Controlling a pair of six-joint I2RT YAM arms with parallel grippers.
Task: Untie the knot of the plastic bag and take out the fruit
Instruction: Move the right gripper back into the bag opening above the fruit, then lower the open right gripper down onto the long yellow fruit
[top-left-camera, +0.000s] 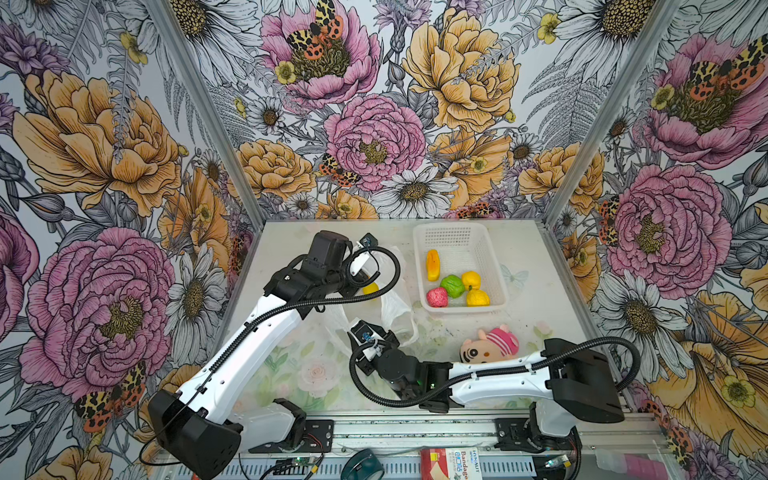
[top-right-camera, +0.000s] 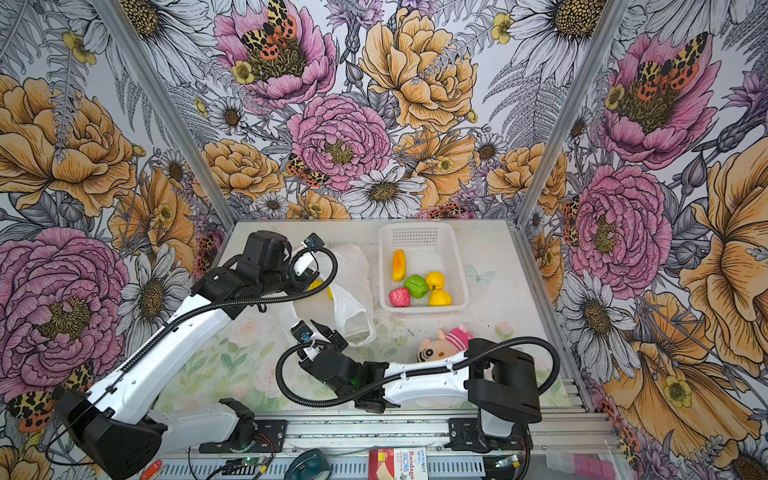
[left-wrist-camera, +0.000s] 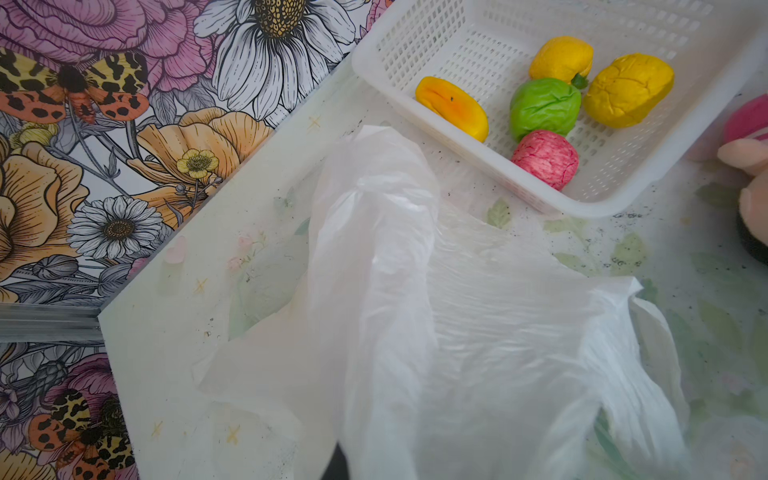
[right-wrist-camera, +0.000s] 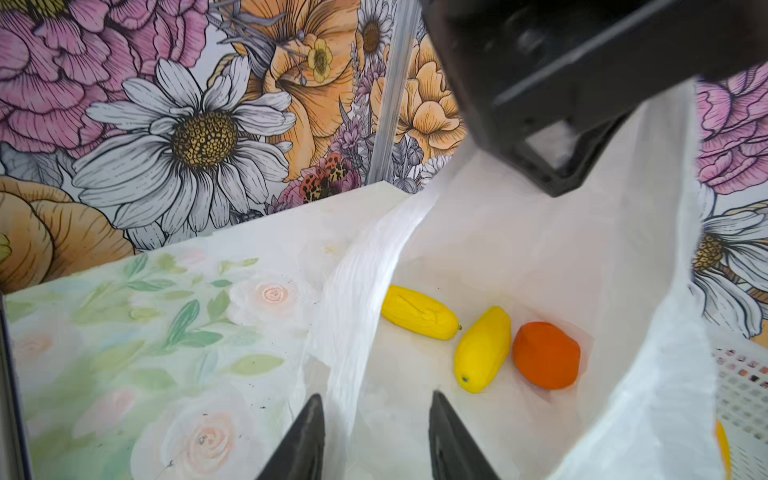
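The plastic bag lies left of the basket, its mouth held wide. No knot shows. My left gripper is shut on the bag's far rim and holds the film up. That film drapes over its jaws in the left wrist view. Fruit in the bag: two yellow pieces and an orange one. My right gripper is open at the near rim. A strip of the bag's edge runs between its fingers.
A white perforated basket at the back right holds several fruits: yellow, green, pink-red, orange-yellow. A plush doll lies in front of it, beside my right forearm. Flowered walls close in the table on three sides.
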